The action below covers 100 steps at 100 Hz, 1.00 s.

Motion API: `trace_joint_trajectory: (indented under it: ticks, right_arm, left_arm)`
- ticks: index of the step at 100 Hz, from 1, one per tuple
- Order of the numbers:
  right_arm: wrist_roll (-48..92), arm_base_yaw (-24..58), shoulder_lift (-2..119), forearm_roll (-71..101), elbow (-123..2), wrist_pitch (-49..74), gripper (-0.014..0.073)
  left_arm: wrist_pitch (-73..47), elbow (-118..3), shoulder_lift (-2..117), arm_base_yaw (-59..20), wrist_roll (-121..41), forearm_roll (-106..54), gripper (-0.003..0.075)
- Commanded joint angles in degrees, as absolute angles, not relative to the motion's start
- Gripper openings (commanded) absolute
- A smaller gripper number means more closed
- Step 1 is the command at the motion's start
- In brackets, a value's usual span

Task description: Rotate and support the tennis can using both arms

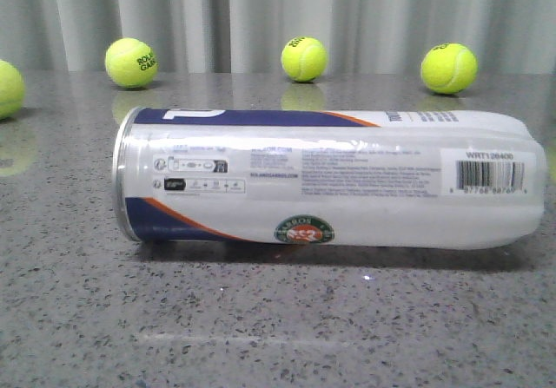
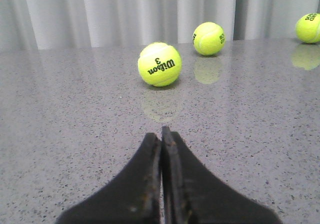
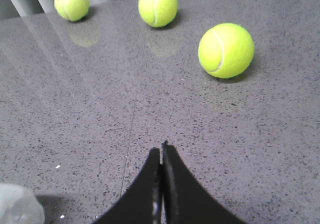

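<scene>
- Tennis can [image 1: 330, 178] lay on its side mid-table, metal rim toward left edge, bare table [image 1: 261, 336] in front.
- Four tennis balls [image 1: 304, 59] lined the far edge.
- Left gripper [image 2: 161, 134] and right gripper [image 3: 161, 149] pressed together, holding nothing, over open tabletop.

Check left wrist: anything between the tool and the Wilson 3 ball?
Nothing. Left wrist view shows bare grey table between the shut left tool and the Wilson 3 ball.

The front camera sat low and close, facing forward across the worktop [image 1: 78, 318] toward the curtain [image 1: 261, 15]. Each wrist camera looked out over its closed claw, left [image 2: 161, 134] and right [image 3: 162, 151], just above the surface. All 3 views shared the grey worktop and tennis balls [image 1: 304, 58].
</scene>
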State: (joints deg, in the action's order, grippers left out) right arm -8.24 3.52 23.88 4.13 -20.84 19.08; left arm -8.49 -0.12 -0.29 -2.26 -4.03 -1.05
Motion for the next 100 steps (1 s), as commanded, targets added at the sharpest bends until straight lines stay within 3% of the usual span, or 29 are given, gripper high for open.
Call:
trace_joint_trajectory:
  ticks: [1,28,42,73,100]
  right_arm:
    - [-7.5,3.1,19.7,3.8,-21.1,13.8,-0.0067]
    - [-7.5,3.1,10.3,3.7,-20.6,14.6,-0.0067]
    - [-7.5,3.1,10.0,3.7,-20.6,14.6,-0.0067]
    - [-7.5,3.1,10.0,3.7,-20.6,14.6,-0.0067]
    - [-7.5,3.1,10.0,3.7,-20.6,14.6,-0.0067]
  left_arm:
    - [-4.0,2.5,-2.5,-2.4,-3.6,-1.3,-0.0021]
    - [-4.0,2.5,-2.5,-2.4,-3.6,-1.3,-0.0021]
    - [-3.6,2.5,-2.5,-2.4,-3.6,-1.3,-0.0021]
    - [9.8,2.5,-2.5,-2.4,-3.6,-1.3,-0.0021]
    - [10.4,1.6,-2.5,-2.1,-3.8,-1.9,-0.0021]
